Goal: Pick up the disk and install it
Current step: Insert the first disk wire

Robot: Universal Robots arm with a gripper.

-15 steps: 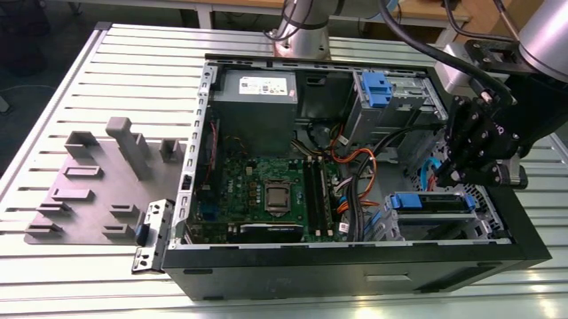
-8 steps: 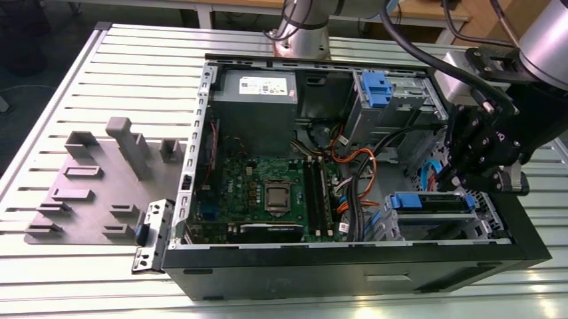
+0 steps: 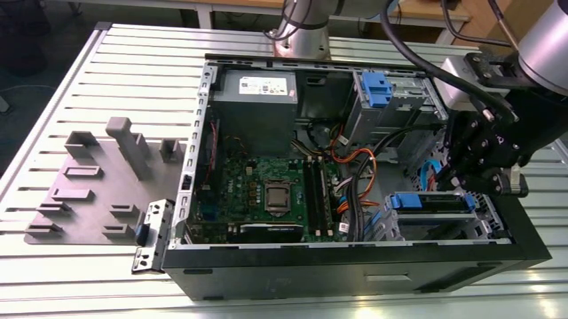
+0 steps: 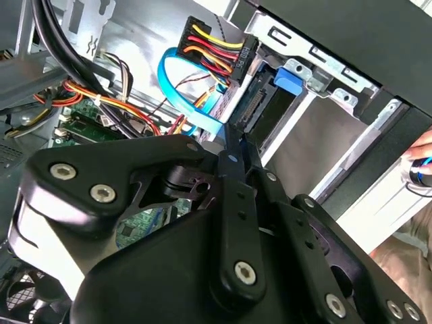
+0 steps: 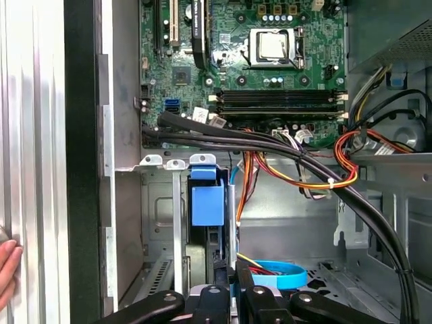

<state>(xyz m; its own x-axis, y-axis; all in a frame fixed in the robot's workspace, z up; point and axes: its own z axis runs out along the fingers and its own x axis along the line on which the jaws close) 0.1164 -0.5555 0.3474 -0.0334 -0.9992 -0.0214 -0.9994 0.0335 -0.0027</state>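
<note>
One black gripper point(image 3: 483, 174) hangs inside the open computer case point(image 3: 355, 266), at the exterior view's right, just above the drive cage point(image 3: 439, 216) in the case's near right corner. In the second wrist view its fingers point(image 4: 233, 162) come together into a narrow tip with no gap between them and nothing held, pointing toward the cage. The disk point(image 3: 435, 203) sits in that cage already, standing on edge in its slot with its blue bracket facing up and toward the motherboard; in the first wrist view the blue bracket point(image 5: 206, 197) stands just beyond the gripper's tip, between the cage's metal rails. A light blue data cable point(image 4: 185, 94) loops beside the gripper, and a bundle of red, yellow and orange power wires point(image 4: 209, 47) runs to a black connector near the cage. The motherboard point(image 3: 266, 193) fills the case's middle, with a second blue-latched bay point(image 3: 377, 90) at the far right. Left of the case, a grey fixture plate point(image 3: 89, 193) lies on the slatted table point(image 3: 53, 266). A person's hand point(image 5: 7, 270) rests at the case's outer edge in the first wrist view.
</note>
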